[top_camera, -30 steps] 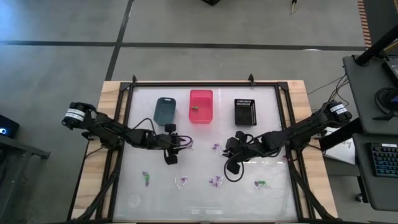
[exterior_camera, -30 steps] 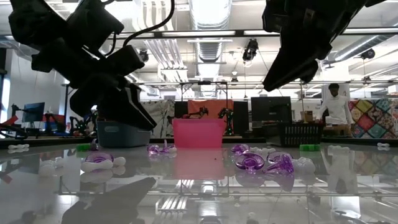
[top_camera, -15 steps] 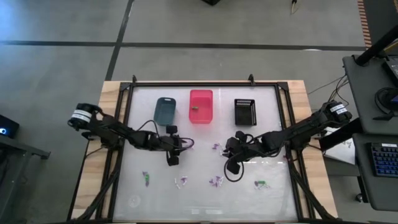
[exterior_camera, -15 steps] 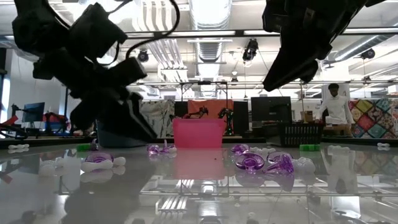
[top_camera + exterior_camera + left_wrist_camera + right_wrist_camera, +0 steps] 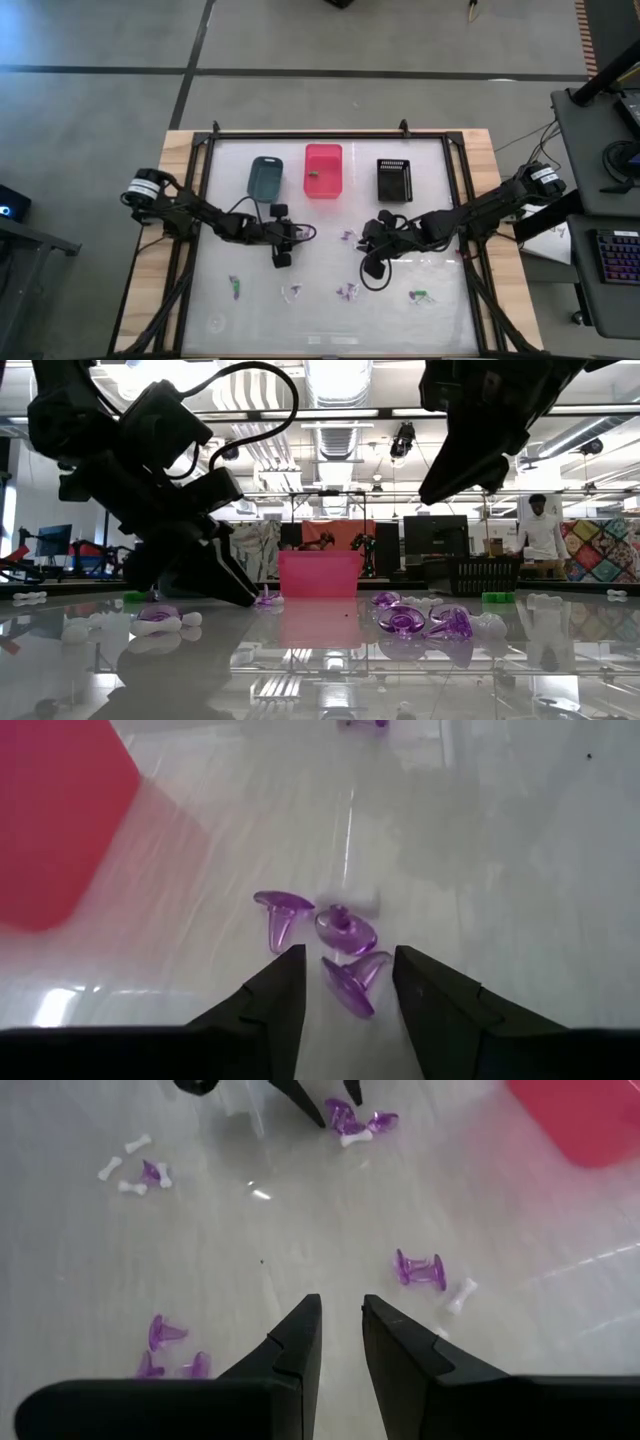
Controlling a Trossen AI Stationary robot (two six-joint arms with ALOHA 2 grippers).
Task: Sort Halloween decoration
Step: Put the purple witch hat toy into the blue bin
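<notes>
A small cluster of purple trinkets [image 5: 330, 930] with a white bone [image 5: 350, 900] lies on the clear table top, in front of the pink bin [image 5: 323, 170]. My left gripper [image 5: 348, 952] is low over the table, slanting down. It is open, and its fingertips stand on either side of the nearest purple trinket [image 5: 352, 984] without touching it. In the high view my left gripper [image 5: 290, 238] is just left of the cluster [image 5: 303, 232]. My right gripper [image 5: 340, 1300] hangs above the table's middle right [image 5: 371, 266], open by a narrow gap, with nothing between its fingers.
A blue-grey bin [image 5: 265, 177], the pink bin and a black bin [image 5: 394, 180] stand in a row at the far side. More trinkets lie scattered: purple ones with a bone [image 5: 420, 1268], a near-left one [image 5: 234, 287], near-middle ones [image 5: 348, 291] and a green one [image 5: 420, 296]. A person [image 5: 540, 530] stands behind the table.
My left gripper has come down toward the table beside the purple cluster. Its fingertips now stand around the nearest trinket. The trinkets have stayed where they were.
</notes>
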